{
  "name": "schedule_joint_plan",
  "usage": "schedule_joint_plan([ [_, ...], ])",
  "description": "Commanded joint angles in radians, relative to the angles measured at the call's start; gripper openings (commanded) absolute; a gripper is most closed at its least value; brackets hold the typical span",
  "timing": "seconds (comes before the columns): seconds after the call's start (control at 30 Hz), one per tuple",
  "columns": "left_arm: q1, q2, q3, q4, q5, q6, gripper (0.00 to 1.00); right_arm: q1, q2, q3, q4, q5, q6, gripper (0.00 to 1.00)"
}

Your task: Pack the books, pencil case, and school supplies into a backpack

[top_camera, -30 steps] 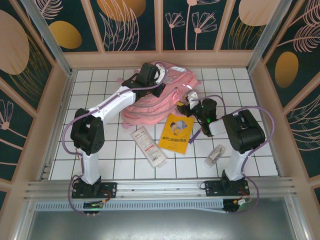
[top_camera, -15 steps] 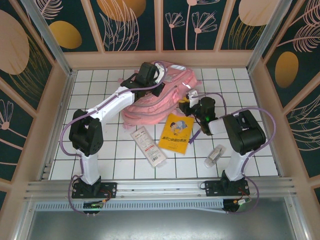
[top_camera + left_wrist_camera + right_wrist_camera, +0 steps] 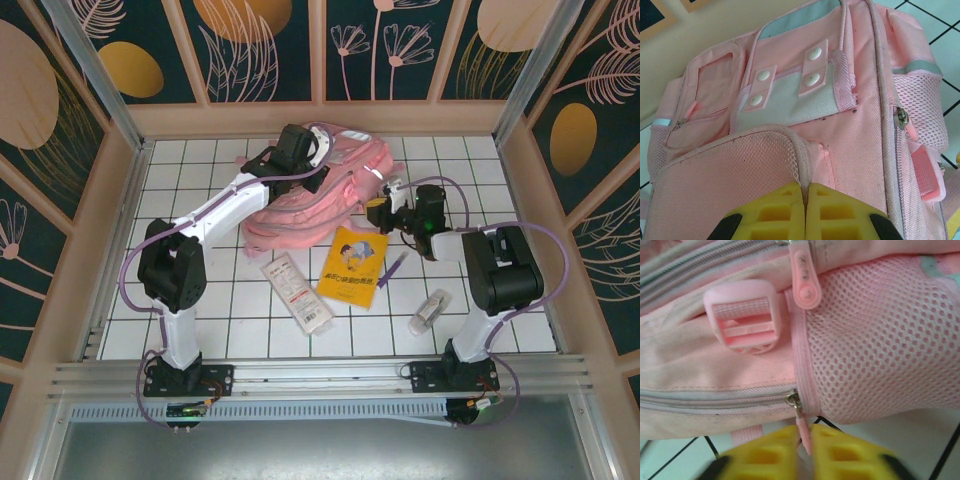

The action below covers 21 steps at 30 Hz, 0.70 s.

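Backpack (image 3: 322,192) lies at the far middle of the tiled table (image 3: 480,170), and we have both arms on it. The left gripper (image 3: 805,187) is clamped shut on the piped edge (image 3: 799,155) of a pink panel. We read that as a brace, so the fabric holds taut while the zip is worked. The right gripper (image 3: 804,432) sits at the backpack's right side, jaws nearly together, with the pink zipper pull (image 3: 802,426) pinched between them, next to the mesh pocket (image 3: 880,340) and below a strap buckle (image 3: 745,322). It looks like the opening step, nothing packed yet. The book (image 3: 352,266) lies just near of the backpack, the pencil case (image 3: 296,291) beside it to the left, the pen (image 3: 392,269) at its right edge and the tube (image 3: 429,311) further right, all loose on the tiles. The unknowns are these. We cannot tell how far this zip is open, since the track runs out of the right wrist view. The end of the pull is hidden between the fingers, which are blurred there. From above, only the left fingertips are covered by the wrist. The print on the book and the pencil case is too small to read.
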<state>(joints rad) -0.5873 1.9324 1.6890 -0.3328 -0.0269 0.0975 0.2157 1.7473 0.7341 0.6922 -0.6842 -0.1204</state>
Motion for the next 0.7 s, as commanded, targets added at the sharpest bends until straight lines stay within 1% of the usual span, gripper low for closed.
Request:
schedule_joint_plan([
  [0.0, -0.002, -0.086, 0.058, 0.132, 0.015, 0.013, 0.00, -0.003, -0.008, 0.016, -0.012, -0.053, 0.012, 0.47],
  [0.07, -0.001, -0.094, 0.051, 0.140, 0.032, 0.010, 0.00, 0.007, 0.023, 0.039, -0.029, -0.051, -0.012, 0.50],
  [0.13, -0.002, -0.094, 0.053, 0.141, 0.042, 0.009, 0.00, 0.023, 0.060, 0.053, -0.026, -0.037, -0.044, 0.51],
  [0.17, -0.002, -0.092, 0.055, 0.139, 0.045, 0.009, 0.00, 0.028, 0.073, 0.061, -0.033, -0.024, -0.034, 0.51],
  [0.27, -0.001, -0.093, 0.057, 0.133, 0.065, 0.001, 0.00, 0.029, 0.093, 0.094, -0.071, -0.013, -0.034, 0.49],
  [0.33, -0.002, -0.091, 0.051, 0.142, 0.080, -0.004, 0.00, 0.030, 0.098, 0.103, -0.085, -0.011, -0.039, 0.45],
  [0.37, -0.001, -0.090, 0.050, 0.144, 0.085, -0.005, 0.00, 0.030, 0.099, 0.106, -0.088, -0.009, -0.039, 0.42],
  [0.43, -0.001, -0.086, 0.055, 0.145, 0.092, -0.014, 0.00, 0.036, 0.093, 0.107, -0.089, -0.017, -0.051, 0.18],
  [0.47, -0.002, -0.084, 0.053, 0.150, 0.096, -0.017, 0.00, 0.040, 0.089, 0.104, -0.086, -0.019, -0.058, 0.09],
  [0.5, -0.002, -0.083, 0.049, 0.158, 0.097, -0.022, 0.00, 0.044, 0.080, 0.098, -0.081, -0.033, -0.074, 0.02],
  [0.53, -0.001, -0.081, 0.048, 0.167, 0.097, -0.024, 0.00, 0.049, 0.069, 0.082, -0.061, -0.050, -0.092, 0.00],
  [0.67, -0.001, -0.063, 0.055, 0.185, 0.082, -0.054, 0.00, 0.072, 0.023, 0.024, 0.009, -0.107, -0.108, 0.00],
])
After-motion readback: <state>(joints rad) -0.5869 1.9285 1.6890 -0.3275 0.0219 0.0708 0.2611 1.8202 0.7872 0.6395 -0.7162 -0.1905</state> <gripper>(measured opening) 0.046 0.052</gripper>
